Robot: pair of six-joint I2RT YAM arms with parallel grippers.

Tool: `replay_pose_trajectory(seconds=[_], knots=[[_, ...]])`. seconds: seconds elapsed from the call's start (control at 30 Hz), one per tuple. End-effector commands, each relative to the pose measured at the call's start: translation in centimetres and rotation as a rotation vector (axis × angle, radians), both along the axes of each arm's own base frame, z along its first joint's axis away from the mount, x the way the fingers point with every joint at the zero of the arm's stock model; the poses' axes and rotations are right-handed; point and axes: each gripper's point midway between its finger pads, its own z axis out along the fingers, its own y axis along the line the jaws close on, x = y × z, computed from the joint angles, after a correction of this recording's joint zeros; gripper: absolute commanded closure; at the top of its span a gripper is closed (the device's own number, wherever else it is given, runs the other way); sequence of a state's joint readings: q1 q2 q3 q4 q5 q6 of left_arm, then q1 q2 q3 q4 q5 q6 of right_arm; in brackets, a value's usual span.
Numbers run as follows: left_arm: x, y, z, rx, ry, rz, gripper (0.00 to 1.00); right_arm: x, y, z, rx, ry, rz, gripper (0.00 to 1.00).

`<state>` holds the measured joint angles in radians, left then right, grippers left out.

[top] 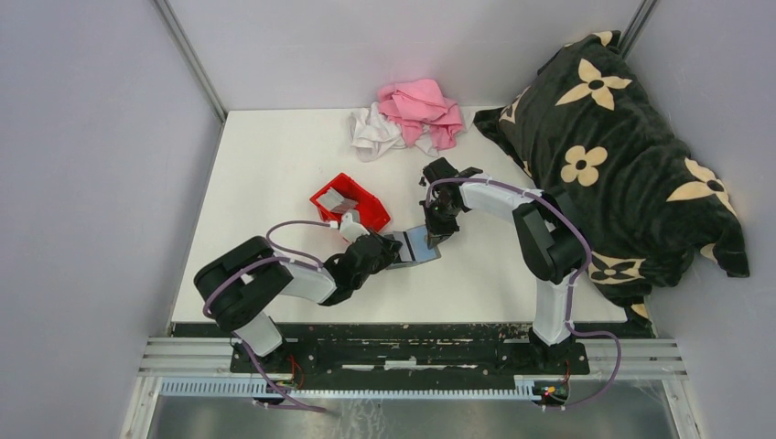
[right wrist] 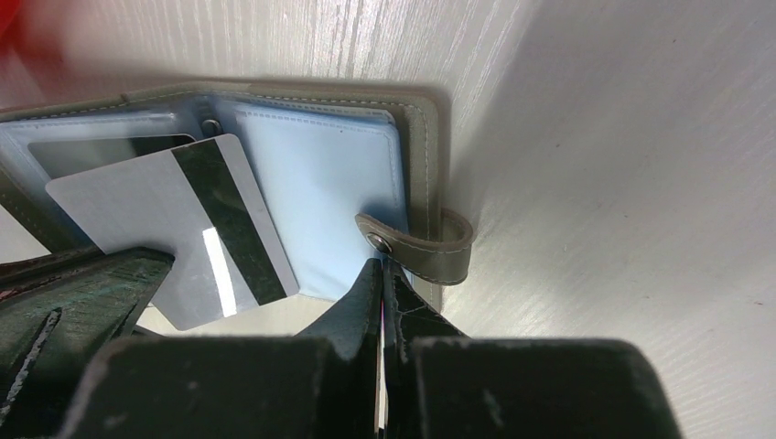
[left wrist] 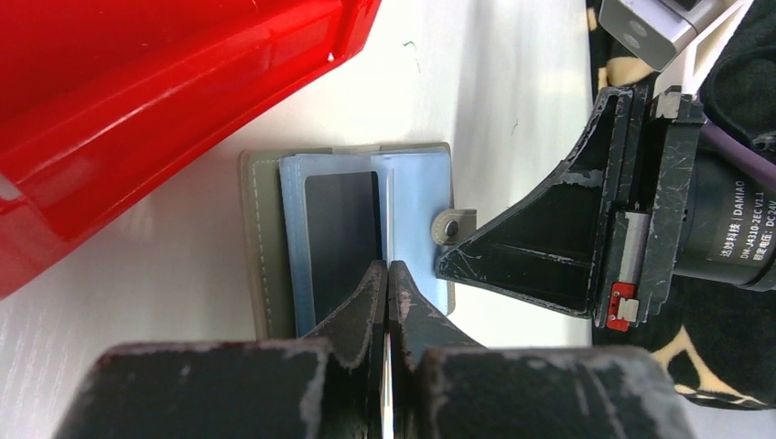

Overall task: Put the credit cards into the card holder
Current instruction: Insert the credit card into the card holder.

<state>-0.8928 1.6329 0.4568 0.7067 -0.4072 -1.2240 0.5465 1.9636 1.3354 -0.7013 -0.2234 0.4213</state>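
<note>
One credit card [right wrist: 174, 242], light grey with a black stripe, is pinched in the left gripper [left wrist: 386, 274], whose fingers are clamped together on its thin edge. The card's far corner lies over the left pocket of the card holder [right wrist: 329, 174], while its near part hangs past the holder's near edge.

The holder lies open and flat on the white table [top: 274, 165], near the middle and a little towards the arms. Its bluish-grey sleeves face up inside a dark grey stitched border. Its snap strap [right wrist: 430, 251] curls off the right edge.

The right gripper [right wrist: 380, 270] has its fingers pressed together, with the tips at the holder's edge just beside that strap. Whether they nip a sleeve I cannot tell.

The red bin [top: 371, 212] stands just beyond the holder's far-left corner, close to it but apart. Other grey cards [top: 340, 203] lie inside the bin.

Bare table shows to the holder's right and along the near edge. A pink cloth [top: 421, 108] and a white cloth [top: 373, 133] are bunched at the far edge, well apart from the holder. A black flowered pillow [top: 613, 155] covers the right edge of the table.
</note>
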Motion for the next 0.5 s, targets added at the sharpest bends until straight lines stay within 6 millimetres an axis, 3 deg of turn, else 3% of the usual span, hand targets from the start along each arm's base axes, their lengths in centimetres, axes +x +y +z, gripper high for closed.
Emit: replay_pose_trajectory(seconds=[0.0, 0.2, 0.47], knots=[[0.35, 0.85, 0.84, 0.001, -0.013, 0.064, 0.97, 0.67, 0.1, 0.0, -0.016, -0.016, -0.002, 0.99], [0.04, 1.68, 0.85, 0.043, -0.01, 0.088, 0.97, 0.63, 0.17, -0.07, -0.012, -0.013, 0.001, 0.99], [0.12, 0.81, 0.3, 0.038, 0.001, 0.064, 0.97, 0.67, 0.33, -0.26, -0.006, -0.006, 0.003, 0.99]])
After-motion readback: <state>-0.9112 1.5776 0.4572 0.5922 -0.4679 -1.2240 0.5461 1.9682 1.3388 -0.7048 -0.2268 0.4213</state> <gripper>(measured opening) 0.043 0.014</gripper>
